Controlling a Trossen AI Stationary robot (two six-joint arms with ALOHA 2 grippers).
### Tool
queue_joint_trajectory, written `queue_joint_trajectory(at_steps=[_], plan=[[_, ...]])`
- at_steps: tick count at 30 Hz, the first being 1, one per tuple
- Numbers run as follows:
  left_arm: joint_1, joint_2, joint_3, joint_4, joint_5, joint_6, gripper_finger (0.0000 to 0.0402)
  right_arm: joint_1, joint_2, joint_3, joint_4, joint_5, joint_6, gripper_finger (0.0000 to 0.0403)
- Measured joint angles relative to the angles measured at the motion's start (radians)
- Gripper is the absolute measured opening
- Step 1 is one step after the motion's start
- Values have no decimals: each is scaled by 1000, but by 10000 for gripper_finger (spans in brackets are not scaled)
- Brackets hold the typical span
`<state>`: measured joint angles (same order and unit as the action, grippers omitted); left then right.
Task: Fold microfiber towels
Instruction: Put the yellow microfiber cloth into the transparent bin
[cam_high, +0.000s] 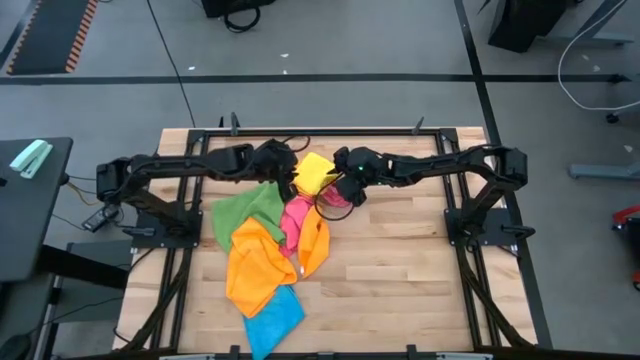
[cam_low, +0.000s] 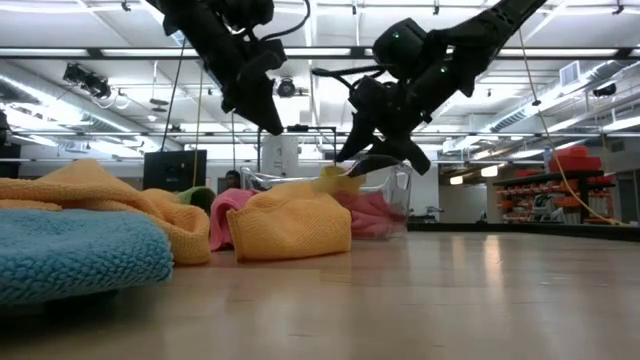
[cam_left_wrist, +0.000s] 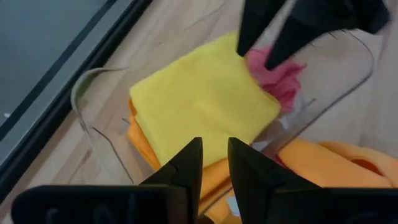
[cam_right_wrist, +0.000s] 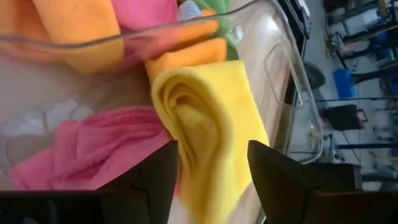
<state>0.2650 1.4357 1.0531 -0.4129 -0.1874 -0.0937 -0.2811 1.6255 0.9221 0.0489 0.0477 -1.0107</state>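
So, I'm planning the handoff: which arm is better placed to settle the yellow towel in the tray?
Probably the right: its gripper straddles the yellow towel over the clear tray, fingers apart. The left gripper hovers above, nearly closed on nothing.

in the high view the clear plastic tray (cam_high: 322, 190) is too small and too covered by both arms to make out its walls, and the folded yellow microfiber towel (cam_high: 315, 172) hides whatever lies under it. the bright blue microfiber towel (cam_high: 272, 322) runs off the picture's lower edge there. in the low view the same blue towel (cam_low: 70, 255) is cut by the left edge and blurred, and the crumpled green microfiber towel (cam_low: 199, 196) shows only as a sliver behind the orange microfiber towel (cam_low: 292, 222). in the right wrist view the crumpled pink microfiber towel (cam_right_wrist: 99, 140) is partly hidden behind the dark fingers (cam_right_wrist: 149, 183).
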Motion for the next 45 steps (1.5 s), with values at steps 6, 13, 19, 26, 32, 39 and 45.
queue_joint_trajectory(at_steps=[6,13,19,26,32,39,45], plan=[[0,4,0,-2,0,-22,81,-39,0,-10,-25,4,36,163],[-2,4,0,-10,1,-52,82,-21,-8,112,-295,117,224,147],[-1,4,0,-10,1,-21,86,-22,-8,229,-420,45,282,165],[0,4,0,-5,0,16,77,13,70,312,-485,37,323,228],[-1,4,0,-7,1,27,73,41,193,445,-641,65,294,263],[-1,4,0,-30,1,27,79,38,261,475,-679,128,207,268],[-1,4,0,-26,1,28,74,28,276,476,-647,135,188,267]])
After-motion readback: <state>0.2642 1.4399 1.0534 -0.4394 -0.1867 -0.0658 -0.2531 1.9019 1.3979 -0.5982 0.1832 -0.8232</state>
